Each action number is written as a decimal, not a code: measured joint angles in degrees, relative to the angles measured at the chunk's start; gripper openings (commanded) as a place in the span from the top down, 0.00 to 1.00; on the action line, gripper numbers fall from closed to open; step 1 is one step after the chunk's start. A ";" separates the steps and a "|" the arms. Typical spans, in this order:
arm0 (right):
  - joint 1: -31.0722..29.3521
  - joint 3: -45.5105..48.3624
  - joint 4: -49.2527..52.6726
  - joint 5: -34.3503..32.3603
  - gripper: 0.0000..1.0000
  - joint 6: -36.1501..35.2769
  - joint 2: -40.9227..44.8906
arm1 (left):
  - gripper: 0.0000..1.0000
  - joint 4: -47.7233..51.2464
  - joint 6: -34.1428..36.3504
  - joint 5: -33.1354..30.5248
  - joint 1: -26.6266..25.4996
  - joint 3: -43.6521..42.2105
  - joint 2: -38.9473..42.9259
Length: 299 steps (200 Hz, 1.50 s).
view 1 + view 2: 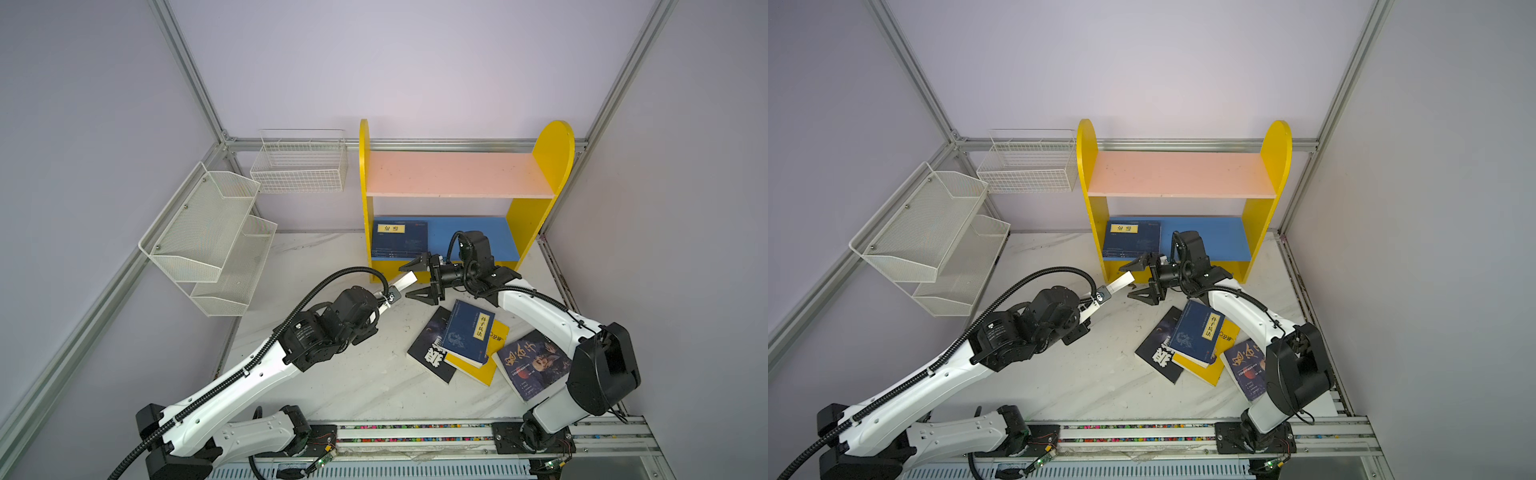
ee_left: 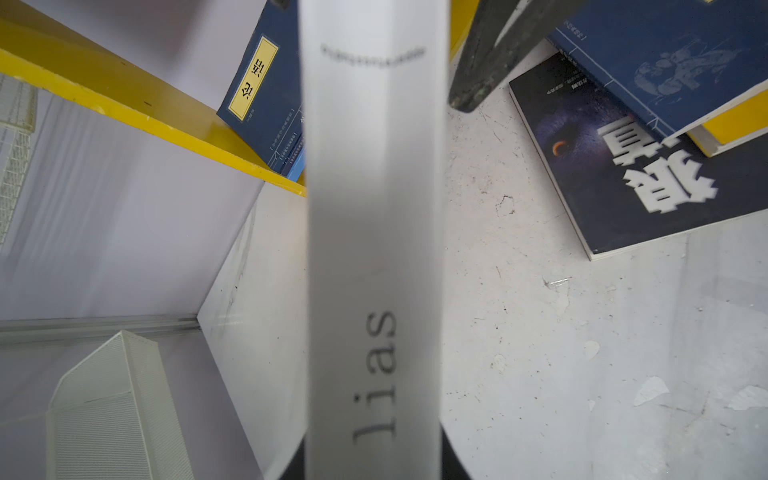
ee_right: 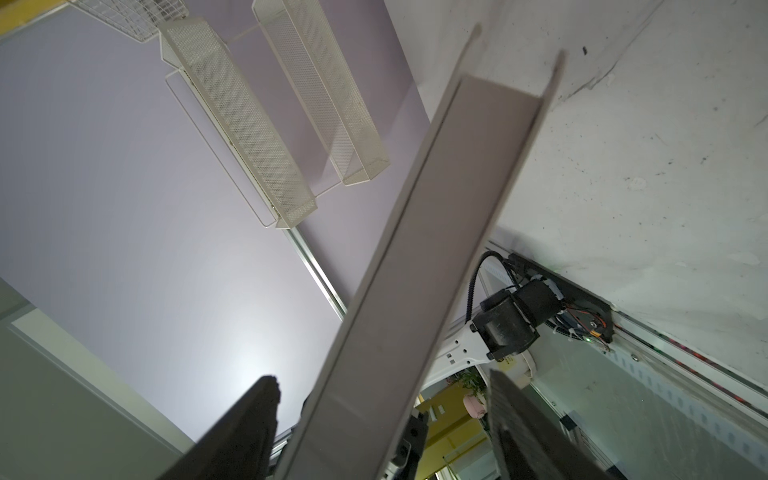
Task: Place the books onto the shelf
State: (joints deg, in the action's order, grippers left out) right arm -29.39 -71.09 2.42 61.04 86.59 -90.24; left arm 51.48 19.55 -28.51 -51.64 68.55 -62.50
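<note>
Your left arm stretches forward well above the table, its left gripper (image 1: 385,300) clamped on the white book (image 1: 397,286), which is held edge-up just in front of the shelf (image 1: 457,174). Your right arm bends back leftward. The right gripper (image 1: 403,282) straddles the book's far end, jaws apart.

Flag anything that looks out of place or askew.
On the table, a navy book rests crooked across the yellow book and the black book, a skewed heap. The white book is held aloft in the left claw, mid-task.
</note>
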 measured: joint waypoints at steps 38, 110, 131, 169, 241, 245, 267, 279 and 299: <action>0.02 0.33 -0.07 1.49 0.51 -0.79 -0.11 | 0.81 -1.97 3.06 -1.92 -1.75 -0.04 -1.68; 0.35 0.74 2.27 2.91 0.90 0.31 -0.57 | 0.37 -4.50 6.82 -4.74 -2.56 -0.13 -2.43; 0.13 1.68 2.05 2.03 1.00 -0.24 -0.04 | 0.20 -7.87 4.28 -4.76 -2.56 -0.59 -1.92; 0.11 4.02 2.19 -0.61 1.00 -0.39 2.64 | 0.01 -9.18 -0.55 -0.96 -2.51 -1.36 1.27; 0.13 1.68 10.54 -10.97 1.00 -8.94 6.47 | 0.00 -11.21 -16.24 18.67 12.17 -0.94 4.61; 0.13 0.79 12.41 -12.07 1.00 -10.23 6.71 | 0.00 -11.72 -17.44 20.33 13.42 -0.74 4.61; 0.15 -2.47 18.84 -16.85 1.00 -15.58 9.27 | 0.00 -16.28 -24.96 30.77 20.22 1.81 4.22; 0.22 -3.17 20.79 -18.64 1.00 -17.55 11.82 | 0.00 -19.10 -28.79 36.22 23.56 3.69 3.65; 0.24 -6.34 24.59 -20.70 1.00 -21.24 15.34 | 0.00 -24.11 -35.82 45.07 29.44 6.71 1.60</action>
State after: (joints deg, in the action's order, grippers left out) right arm -29.15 -77.43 27.00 40.34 65.34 -74.89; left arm 27.38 -16.27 16.56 -22.20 75.26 -60.90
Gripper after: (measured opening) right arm 0.281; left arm 0.995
